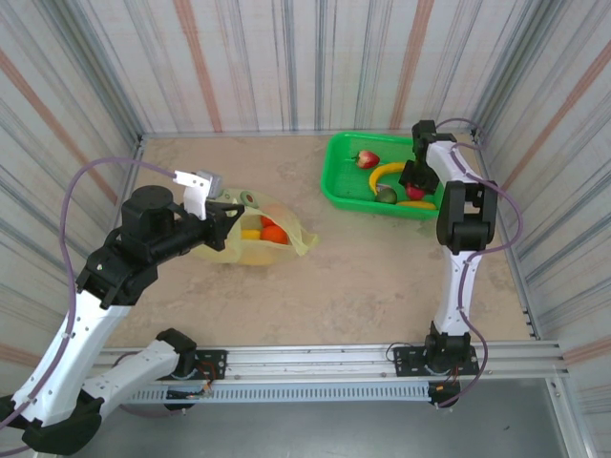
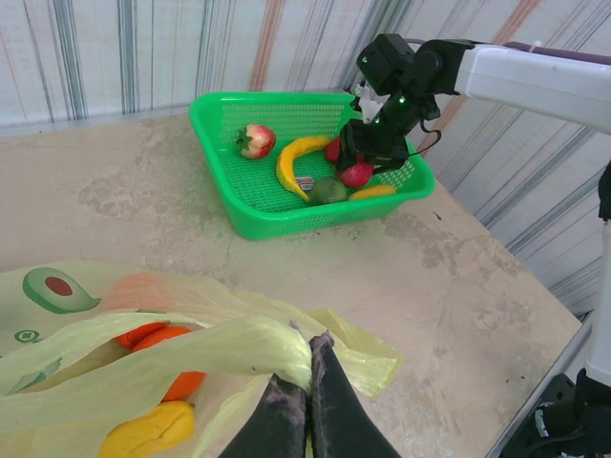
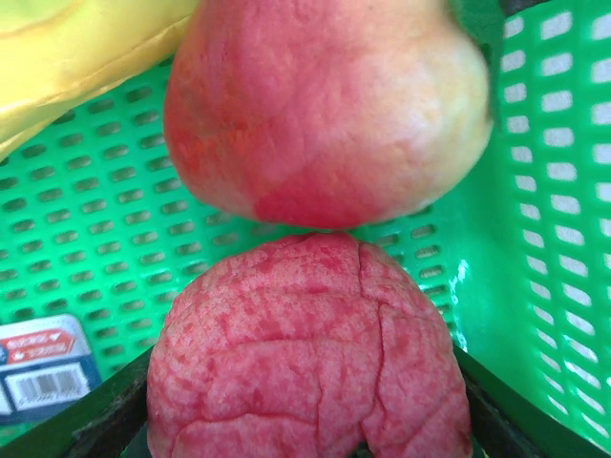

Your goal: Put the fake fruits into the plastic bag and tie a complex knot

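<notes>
**A:** Reaching down into the basket (image 1: 331,176), the right hand (image 2: 355,164) sits over a red fruit (image 3: 305,363) near the basket's right end. What do you make of the grip?

**B:** Its fingers stand on either side of the fruit, drawn in close. Whether they press on it yet, I cannot tell. An apple (image 3: 325,105) touches the fruit on its far side.

**A:** How will it handle?

**B:** Light, I'd judge: foam, soft and matte. A pinch off centre could squirt it out. The wrinkled skin should give more bite than the apple's smooth one. Best taken across its widest part, with the fingers low on its sides.

**A:** And the bag (image 1: 250,250)?

**B:** It lies on the bench (image 1: 363,277), well apart from the basket, on the left. The left hand (image 2: 307,382) is clamped on a bunched fold of its rim. The film is thin, limp and slippery, so I'd expect the mouth to collapse if that fold were let go. Orange and yellow pieces lie inside.

**A:** Arm poses?

**B:** The left forearm runs high and nearly level, pointing at the bag. The right arm stands tall from its base, with the wrist bent steeply down into the basket.

**A:** What else is in there?

**B:** A strawberry (image 2: 256,141), a banana (image 2: 291,162), a dark green piece (image 2: 329,189), and another yellow one against the near wall.
</notes>
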`<state>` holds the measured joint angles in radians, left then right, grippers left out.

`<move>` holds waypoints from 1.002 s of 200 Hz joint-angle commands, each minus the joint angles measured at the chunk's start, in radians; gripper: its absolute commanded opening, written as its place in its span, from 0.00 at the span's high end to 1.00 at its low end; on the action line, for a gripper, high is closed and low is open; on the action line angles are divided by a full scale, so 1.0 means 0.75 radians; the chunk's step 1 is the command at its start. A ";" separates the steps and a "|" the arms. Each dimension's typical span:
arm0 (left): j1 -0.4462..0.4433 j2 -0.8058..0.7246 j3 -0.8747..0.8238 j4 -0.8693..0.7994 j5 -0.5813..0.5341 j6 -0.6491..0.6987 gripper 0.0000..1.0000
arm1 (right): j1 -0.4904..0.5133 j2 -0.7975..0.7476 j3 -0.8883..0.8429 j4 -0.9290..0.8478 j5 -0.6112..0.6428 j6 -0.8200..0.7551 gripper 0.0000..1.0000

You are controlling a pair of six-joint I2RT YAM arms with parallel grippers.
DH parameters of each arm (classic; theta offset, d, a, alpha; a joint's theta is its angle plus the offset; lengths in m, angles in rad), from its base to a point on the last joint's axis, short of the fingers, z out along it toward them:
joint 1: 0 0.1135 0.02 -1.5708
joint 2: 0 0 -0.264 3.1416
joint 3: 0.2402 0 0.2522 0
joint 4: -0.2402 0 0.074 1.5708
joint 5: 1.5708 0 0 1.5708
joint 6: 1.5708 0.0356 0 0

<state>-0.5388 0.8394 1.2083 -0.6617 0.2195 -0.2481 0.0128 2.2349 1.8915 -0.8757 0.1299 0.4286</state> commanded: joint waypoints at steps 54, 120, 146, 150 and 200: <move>-0.005 -0.017 0.023 -0.030 -0.051 -0.008 1.00 | 0.084 -0.547 -0.268 0.214 -0.247 0.016 0.51; -0.004 -0.037 0.018 -0.052 -0.055 -0.031 1.00 | 0.512 -0.952 -0.557 0.535 -0.695 -0.046 0.49; -0.002 -0.047 0.019 -0.053 -0.060 -0.037 1.00 | 0.736 -0.998 -0.577 0.571 -0.759 -0.105 0.48; -0.005 -0.049 0.018 -0.052 -0.060 -0.037 1.00 | 0.764 -0.998 -0.583 0.582 -0.769 -0.104 0.48; -0.002 -0.044 0.029 -0.053 -0.061 -0.037 1.00 | 1.039 -0.857 -0.551 0.547 -0.702 -0.162 0.48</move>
<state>-0.5388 0.8124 1.2083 -0.6849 0.1844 -0.2665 0.7433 1.5330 1.4693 -0.4553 -0.4198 0.3496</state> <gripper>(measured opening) 0.058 0.612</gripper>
